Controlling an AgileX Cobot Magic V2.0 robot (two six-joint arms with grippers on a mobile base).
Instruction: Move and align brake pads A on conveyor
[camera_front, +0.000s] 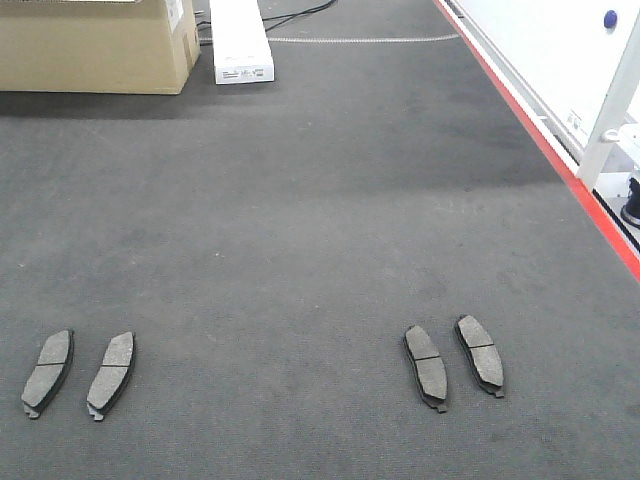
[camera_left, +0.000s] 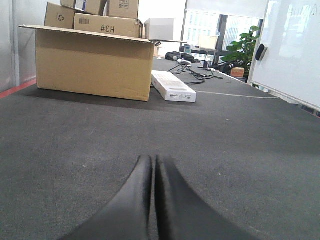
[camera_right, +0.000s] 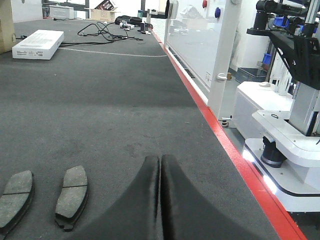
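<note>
Four grey brake pads lie face up on the dark felt conveyor (camera_front: 320, 200). Two sit side by side at the near left (camera_front: 48, 371) (camera_front: 111, 373), two at the near right (camera_front: 426, 366) (camera_front: 480, 354). The right wrist view shows the right pair (camera_right: 15, 197) (camera_right: 71, 195) just left of my right gripper (camera_right: 159, 159), which is shut with nothing in it. My left gripper (camera_left: 153, 158) is also shut and empty, well above bare felt; no pad shows in its view. Neither gripper appears in the front view.
A cardboard box (camera_front: 95, 45) and a flat white box (camera_front: 240, 40) stand at the far left of the conveyor. A red strip (camera_front: 540, 150) edges its right side, with a white panel (camera_front: 560, 50) and a white machine base (camera_right: 280, 130) beyond it.
</note>
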